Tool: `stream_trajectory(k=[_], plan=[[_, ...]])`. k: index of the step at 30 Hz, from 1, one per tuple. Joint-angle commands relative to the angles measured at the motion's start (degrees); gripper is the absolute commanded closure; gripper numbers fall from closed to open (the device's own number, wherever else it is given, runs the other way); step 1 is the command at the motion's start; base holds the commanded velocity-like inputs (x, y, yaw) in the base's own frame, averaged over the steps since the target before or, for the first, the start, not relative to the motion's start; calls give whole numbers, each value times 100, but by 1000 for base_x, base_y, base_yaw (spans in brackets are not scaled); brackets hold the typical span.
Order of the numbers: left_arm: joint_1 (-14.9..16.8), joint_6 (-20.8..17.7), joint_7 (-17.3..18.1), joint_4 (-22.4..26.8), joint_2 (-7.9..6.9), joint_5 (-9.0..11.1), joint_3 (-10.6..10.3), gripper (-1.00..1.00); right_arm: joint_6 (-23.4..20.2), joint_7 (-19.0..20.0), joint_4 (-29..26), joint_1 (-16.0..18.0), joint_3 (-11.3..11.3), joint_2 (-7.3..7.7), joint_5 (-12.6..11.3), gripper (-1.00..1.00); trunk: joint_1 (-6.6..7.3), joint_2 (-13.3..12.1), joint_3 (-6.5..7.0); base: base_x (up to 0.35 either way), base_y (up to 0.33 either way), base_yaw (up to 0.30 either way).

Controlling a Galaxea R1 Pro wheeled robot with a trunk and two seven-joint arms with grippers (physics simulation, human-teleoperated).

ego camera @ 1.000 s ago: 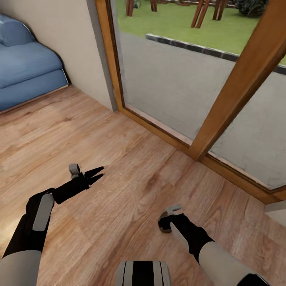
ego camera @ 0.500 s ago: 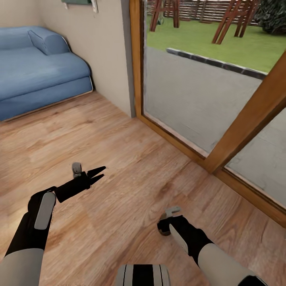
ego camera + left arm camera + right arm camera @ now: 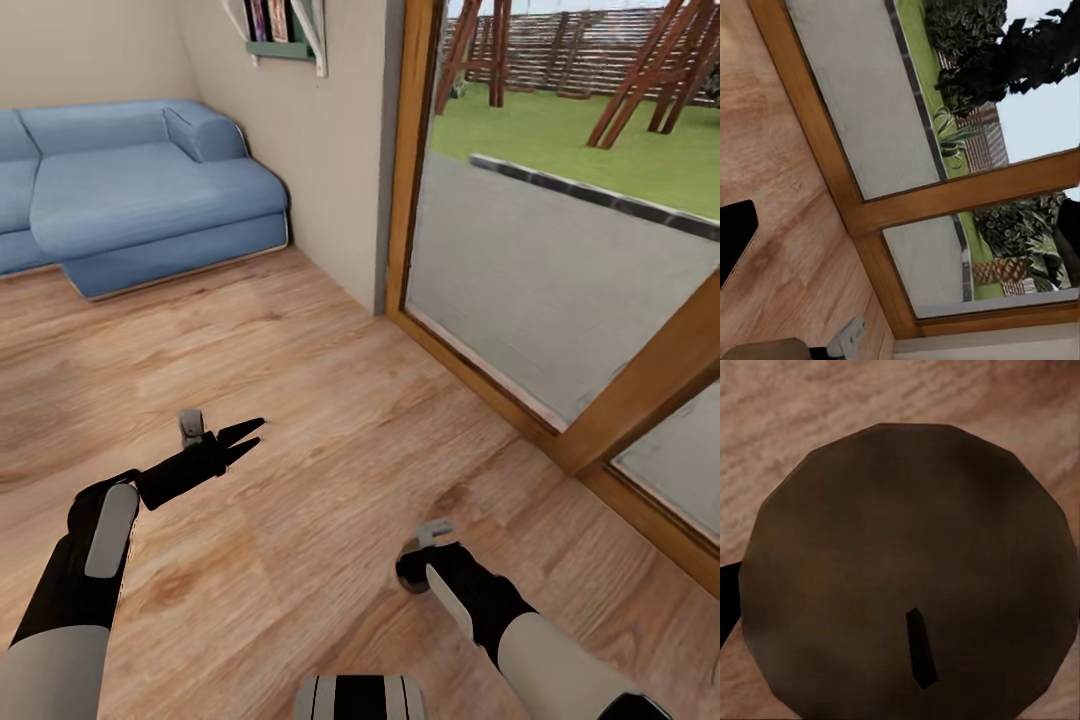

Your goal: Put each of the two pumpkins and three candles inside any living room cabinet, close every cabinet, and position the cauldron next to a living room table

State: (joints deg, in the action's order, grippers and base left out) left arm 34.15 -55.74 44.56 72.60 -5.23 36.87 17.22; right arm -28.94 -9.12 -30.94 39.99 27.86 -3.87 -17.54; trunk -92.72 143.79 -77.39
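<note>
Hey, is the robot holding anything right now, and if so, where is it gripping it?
The right gripper holds a candle, apparently by its sides, though the contact is hidden. The left gripper holds nothing.

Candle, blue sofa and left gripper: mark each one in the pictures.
candle [image 3: 907,577]: right wrist view, on its flat brown top beside the wick.
blue sofa [image 3: 140,185]: head view, on the seat cushion.
left gripper [image 3: 248,437]: head view, midway between its two black fingertips.
</note>
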Motion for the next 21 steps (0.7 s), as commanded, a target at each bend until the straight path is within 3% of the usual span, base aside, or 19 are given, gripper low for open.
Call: stream_trajectory(k=[1, 17, 21], plan=[[0, 1, 0, 0, 1, -4, 0, -100, 2, -2, 1, 0, 0, 0, -13, 100, 2, -2, 23, 0, 0, 283], [-3, 1, 0, -7, 6, -4, -6, -100, 2, -7, 1, 0, 0, 0, -21, 100, 43, -23, 363, 0, 0, 281], [1, 1, 0, -31, 5, -4, -2, -100, 10, -10, 0, 0, -8, 8, -14, 100, 54, -28, 449, 0, 0, 59]])
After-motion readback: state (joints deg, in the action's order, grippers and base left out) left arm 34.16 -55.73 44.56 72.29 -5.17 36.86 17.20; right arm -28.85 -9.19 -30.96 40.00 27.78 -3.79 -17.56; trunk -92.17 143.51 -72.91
